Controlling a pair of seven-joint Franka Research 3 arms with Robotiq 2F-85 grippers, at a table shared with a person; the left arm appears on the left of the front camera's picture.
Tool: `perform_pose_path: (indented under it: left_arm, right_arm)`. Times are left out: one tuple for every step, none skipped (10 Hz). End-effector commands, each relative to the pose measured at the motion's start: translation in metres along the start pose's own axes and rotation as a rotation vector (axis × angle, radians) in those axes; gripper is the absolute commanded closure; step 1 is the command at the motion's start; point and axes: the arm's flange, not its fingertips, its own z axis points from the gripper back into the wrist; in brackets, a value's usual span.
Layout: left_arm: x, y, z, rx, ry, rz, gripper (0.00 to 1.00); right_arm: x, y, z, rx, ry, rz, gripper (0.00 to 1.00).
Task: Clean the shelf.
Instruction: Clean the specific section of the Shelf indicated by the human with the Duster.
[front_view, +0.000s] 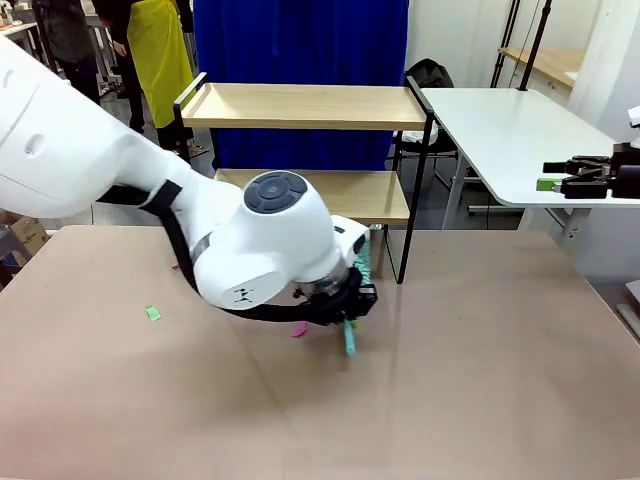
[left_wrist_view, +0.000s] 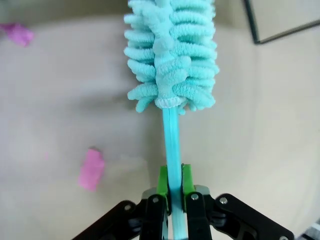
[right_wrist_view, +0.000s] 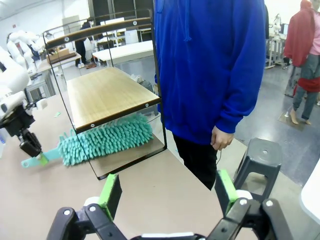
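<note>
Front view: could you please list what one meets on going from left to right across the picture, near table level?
A green scrap → pink scrap → teal duster → the shelf's right front leg → right gripper

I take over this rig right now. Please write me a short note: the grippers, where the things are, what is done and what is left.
Left gripper: shut on the handle of the teal duster, low over the brown table.
Right gripper: open, holding nothing, off to the right side.
Shelf: at the table's far edge, a person beside it. The duster head is under the lower tier.
Done: duster in hand, at the shelf.
Left: wipe the boards. Pink scraps and a green scrap lie on the table.
</note>
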Motion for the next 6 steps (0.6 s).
perform_pose_path:
  left_arm:
    - [0.012, 0.037, 0.036, 0.088, 0.049, 0.009, 0.87]
    - [0.019, 0.059, 0.044, 0.133, 0.064, 0.025, 0.87]
    - [0.025, 0.081, 0.053, 0.183, 0.065, 0.045, 0.87]
    - [0.028, 0.104, 0.064, 0.226, 0.049, 0.077, 0.87]
    - [0.030, 0.126, 0.074, 0.273, 0.031, 0.099, 0.87]
    - [0.028, 0.146, 0.079, 0.343, 0.030, 0.103, 0.87]
  right_arm:
    - [0.003, 0.001, -0.001, 0.000, -0.003, 0.005, 0.00]
    - [0.003, 0.001, -0.001, 0.000, -0.003, 0.005, 0.00]
    - [0.003, 0.001, -0.001, 0.000, -0.003, 0.005, 0.00]
    - [0.003, 0.001, -0.001, 0.000, -0.003, 0.005, 0.00]
    - [0.003, 0.001, -0.001, 0.000, -0.003, 0.005, 0.00]
    - [0.003, 0.001, -0.001, 0.000, -0.003, 0.005, 0.00]
